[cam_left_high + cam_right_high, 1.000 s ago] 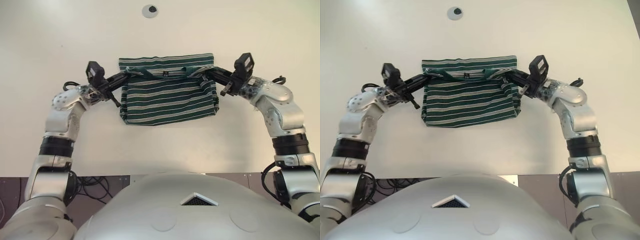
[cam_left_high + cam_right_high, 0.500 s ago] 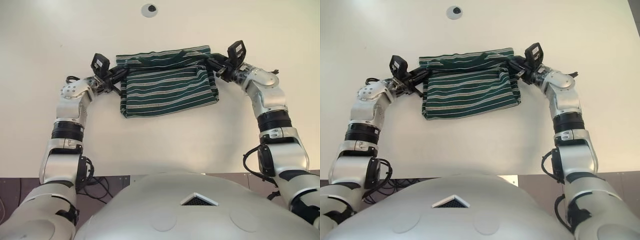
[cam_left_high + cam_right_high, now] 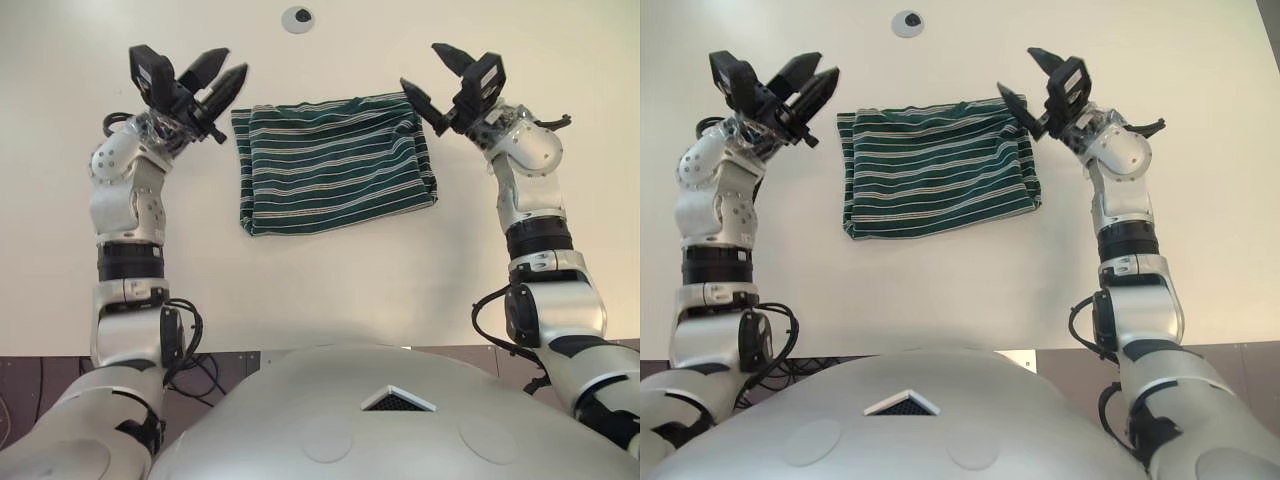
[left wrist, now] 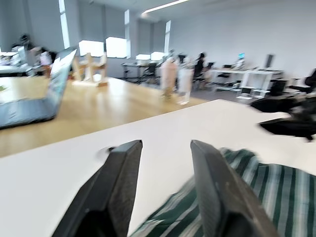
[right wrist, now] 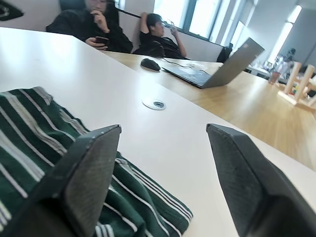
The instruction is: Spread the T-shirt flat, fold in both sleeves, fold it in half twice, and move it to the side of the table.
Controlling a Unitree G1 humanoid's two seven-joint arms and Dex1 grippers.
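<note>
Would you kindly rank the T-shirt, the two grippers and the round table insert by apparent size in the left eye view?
1. T-shirt, largest.
2. left gripper and right gripper: they look alike, so unranked between themselves.
3. round table insert, smallest.

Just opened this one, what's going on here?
The robot is folding a green striped T-shirt on a white table. The T-shirt lies as a folded rectangle near the middle of the table. The left gripper and right gripper are both open, one by each far corner of the T-shirt, holding nothing. The T-shirt has not yet been moved to the table's side.
</note>
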